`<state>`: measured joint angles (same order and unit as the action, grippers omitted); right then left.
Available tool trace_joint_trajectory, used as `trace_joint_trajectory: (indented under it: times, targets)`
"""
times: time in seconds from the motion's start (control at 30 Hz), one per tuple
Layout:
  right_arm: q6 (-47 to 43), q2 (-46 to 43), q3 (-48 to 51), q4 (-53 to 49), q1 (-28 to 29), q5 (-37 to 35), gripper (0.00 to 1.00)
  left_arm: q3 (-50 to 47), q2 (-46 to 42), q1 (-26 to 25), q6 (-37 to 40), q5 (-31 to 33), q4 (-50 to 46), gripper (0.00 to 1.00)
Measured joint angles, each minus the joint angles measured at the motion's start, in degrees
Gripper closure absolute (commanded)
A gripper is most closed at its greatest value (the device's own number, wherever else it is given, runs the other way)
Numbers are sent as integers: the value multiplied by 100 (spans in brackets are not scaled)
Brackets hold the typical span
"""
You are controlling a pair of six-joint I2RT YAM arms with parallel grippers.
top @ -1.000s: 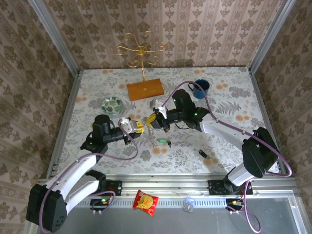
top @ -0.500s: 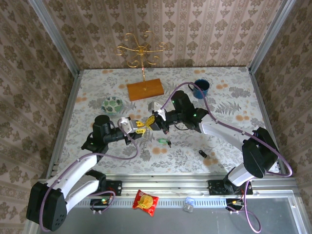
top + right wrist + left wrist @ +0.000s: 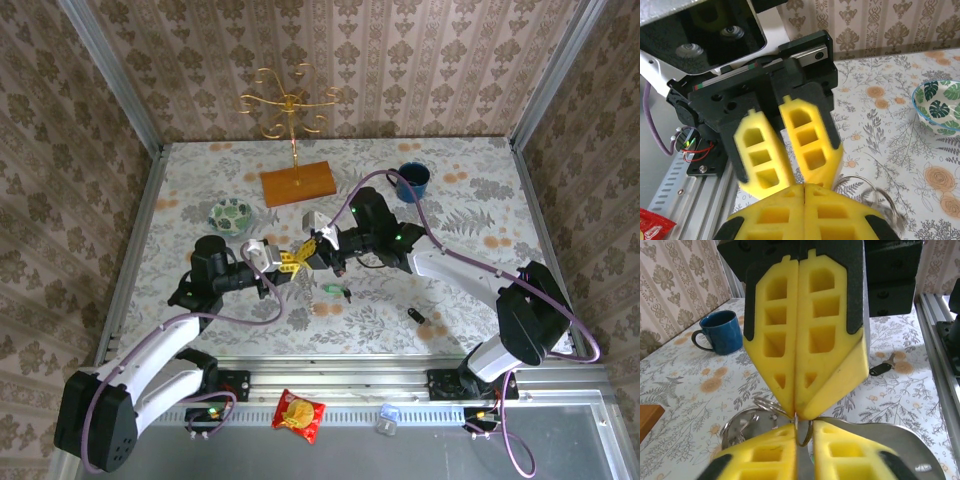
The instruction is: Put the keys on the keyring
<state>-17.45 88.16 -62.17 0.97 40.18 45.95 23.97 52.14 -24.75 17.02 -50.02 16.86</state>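
Metal keyring [image 3: 890, 440], pinched in right jaws (clamped shut), left jaws closing around it, tips meeting.

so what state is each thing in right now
left fingers: slightly open, closing on the keyring
right fingers: shut on the keyring
keyring: pinched in the right fingertips, above the table, no key on it
green key: lying loose on the table
black key: lying loose on the table
blue mug: upright
green bowl: upright
jewellery stand: standing upright
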Motion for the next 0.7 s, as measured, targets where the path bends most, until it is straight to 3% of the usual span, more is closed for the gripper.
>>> trace_joint_trajectory:
  times: [0.03,0.13,0.23,0.4,0.7]
  targets:
    - [-33,0,-2,-7,2,-2,97,-7,0,4,-7,-7,9,100]
    - [-48,-13,-2,-79,13,-101,68,-28,0,4,-74,-11,0,100]
    - [-50,-149,2,-295,13,-439,55,-28,-52,-11,24,160,-101,100]
    - [-138,-844,177,-802,-4,-1228,53,177,-297,-435,844,953,-1073,100]
    - [-1119,-1353,610,-1366,457,-2212,63,1110,-223,-1405,2507,2664,-2828,100]
